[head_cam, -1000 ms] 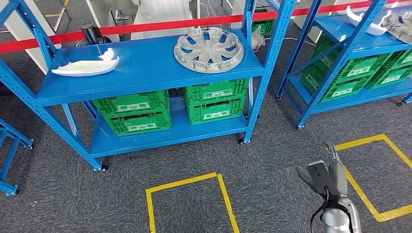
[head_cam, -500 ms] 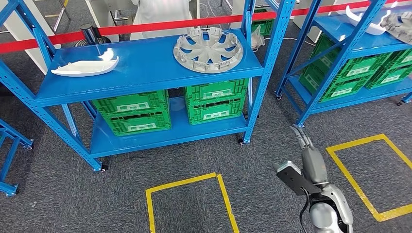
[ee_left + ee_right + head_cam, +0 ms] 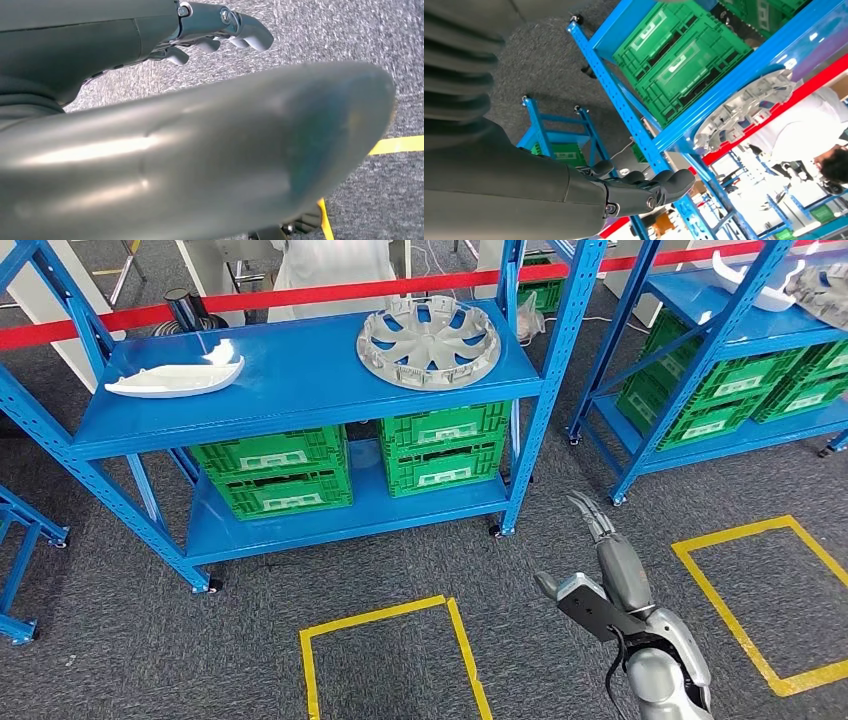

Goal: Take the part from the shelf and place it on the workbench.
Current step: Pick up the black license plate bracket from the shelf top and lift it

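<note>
From my head view, my right hand [image 3: 605, 565] is raised over the grey carpet [image 3: 560, 540] in front of the blue shelf [image 3: 300, 390], fingers stretched forward and slightly apart, thumb out to the side, holding nothing and touching nothing. The part, a silver wheel cover [image 3: 428, 340], lies flat on the top board of the shelf toward its right end, well apart from my hand. A white curved piece [image 3: 175, 378] lies at the left end of the same board. Green crates [image 3: 350, 465] sit stacked on the lower board, and yellow tape [image 3: 385, 618] marks a square on the carpet before the shelf. A second blue shelf [image 3: 740, 320] stands to the right with more green crates. In my left wrist view, my left hand [image 3: 220, 30] hangs above the carpet, its fingers gently curved and apart with nothing in them. In my right wrist view, the right hand [image 3: 639, 190] has its fingers extended and empty, and beyond them I see the shelf post, the green crates and the rim of the wheel cover [image 3: 744, 107] on the top board.
</note>
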Robot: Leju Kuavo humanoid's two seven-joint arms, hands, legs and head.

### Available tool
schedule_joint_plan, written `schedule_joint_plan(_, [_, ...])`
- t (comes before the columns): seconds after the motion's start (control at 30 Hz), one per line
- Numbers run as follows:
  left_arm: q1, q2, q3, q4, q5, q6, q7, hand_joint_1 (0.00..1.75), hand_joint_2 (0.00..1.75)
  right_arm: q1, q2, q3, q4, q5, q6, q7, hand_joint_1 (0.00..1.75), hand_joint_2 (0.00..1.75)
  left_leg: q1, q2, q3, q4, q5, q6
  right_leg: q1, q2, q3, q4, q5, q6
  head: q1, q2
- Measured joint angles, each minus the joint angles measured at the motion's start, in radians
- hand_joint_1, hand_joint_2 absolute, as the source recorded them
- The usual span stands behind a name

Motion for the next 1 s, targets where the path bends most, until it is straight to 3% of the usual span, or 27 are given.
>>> schedule_joint_plan(0.43, [0.003, 0.003, 0.020, 0.000, 0.004, 0.004, -0.003, 0.00, 0.00, 0.022, -0.002, 0.011, 0.000, -0.003, -0.004, 0.001, 0.00, 0.00, -0.008, 0.000, 0.000, 0.002, -0.002, 0.004, -0.005, 0.000, 0.000, -0.003, 0.001, 0.004, 0.000, 0.000])
schedule_joint_plan(0.57, [0.002, 0.005, 0.025, 0.000, 0.006, 0.004, -0.003, 0.00, 0.00, 0.023, -0.002, 0.014, -0.001, -0.003, -0.004, 0.001, 0.00, 0.00, -0.014, 0.000, -0.001, -0.001, -0.006, 0.013, -0.011, 0.000, 0.001, -0.009, -0.001, 0.014, 0.000, 0.000])
schedule_joint_plan(0.63, [0.002, 0.004, 0.026, 0.000, 0.006, 0.004, -0.003, 0.00, 0.00, 0.024, -0.002, 0.016, -0.002, -0.005, -0.004, 0.001, 0.00, 0.00, -0.008, 0.001, 0.007, -0.016, -0.003, 0.023, -0.013, -0.001, -0.001, 0.000, -0.005, 0.021, 0.000, 0.000])
schedule_joint_plan(0.7, [0.001, 0.003, 0.026, -0.001, 0.006, 0.003, -0.003, 0.00, 0.00, 0.026, -0.002, 0.018, -0.003, -0.010, -0.004, 0.001, 0.00, 0.00, -0.002, 0.003, 0.019, -0.031, 0.000, 0.030, -0.012, -0.003, -0.046, 0.083, -0.038, 0.025, 0.003, 0.000])
schedule_joint_plan(0.77, [0.001, 0.002, 0.026, -0.001, 0.006, 0.002, -0.003, 0.00, 0.00, 0.033, -0.002, 0.018, -0.003, -0.019, -0.003, 0.000, 0.00, 0.00, -0.002, 0.004, 0.025, -0.033, -0.005, 0.033, -0.011, -0.003, -0.141, 0.230, -0.086, 0.027, 0.004, 0.000])
schedule_joint_plan(0.8, [0.001, 0.002, 0.027, 0.000, 0.006, 0.001, -0.003, 0.00, 0.00, 0.038, -0.002, 0.019, -0.003, -0.024, -0.003, 0.000, 0.00, 0.00, -0.001, 0.004, 0.030, -0.033, -0.010, 0.033, -0.012, -0.003, -0.185, 0.286, -0.091, 0.028, 0.004, 0.000])
schedule_joint_plan(0.83, [0.002, 0.002, 0.027, 0.000, 0.006, 0.001, -0.003, 0.00, 0.00, 0.042, -0.002, 0.019, -0.003, -0.029, -0.002, -0.002, 0.00, 0.00, -0.001, 0.003, 0.036, -0.032, -0.016, 0.031, -0.013, -0.003, -0.210, 0.303, -0.074, 0.029, 0.004, 0.000])
schedule_joint_plan(0.87, [0.003, 0.002, 0.027, 0.000, 0.006, 0.000, -0.003, 0.00, 0.00, 0.045, -0.002, 0.019, -0.004, -0.034, -0.001, -0.003, 0.00, 0.00, 0.001, 0.002, 0.045, -0.031, -0.023, 0.028, -0.014, -0.003, -0.215, 0.280, -0.035, 0.029, 0.004, 0.000])
schedule_joint_plan(0.93, [0.003, 0.002, 0.028, 0.000, 0.006, -0.002, -0.003, 0.00, 0.00, 0.047, -0.002, 0.019, -0.004, -0.040, -0.001, -0.006, 0.00, 0.00, 0.003, 0.000, 0.063, -0.027, -0.042, 0.018, -0.017, -0.005, -0.182, 0.159, 0.059, 0.030, 0.005, 0.000])
schedule_joint_plan(1.0, [0.002, 0.002, 0.028, 0.000, 0.006, -0.002, -0.003, 0.00, 0.00, 0.049, -0.002, 0.019, -0.006, -0.042, 0.001, -0.010, 0.00, 0.00, 0.001, -0.002, 0.069, -0.021, -0.060, 0.004, -0.015, -0.005, -0.151, 0.068, 0.092, 0.022, 0.007, 0.000])
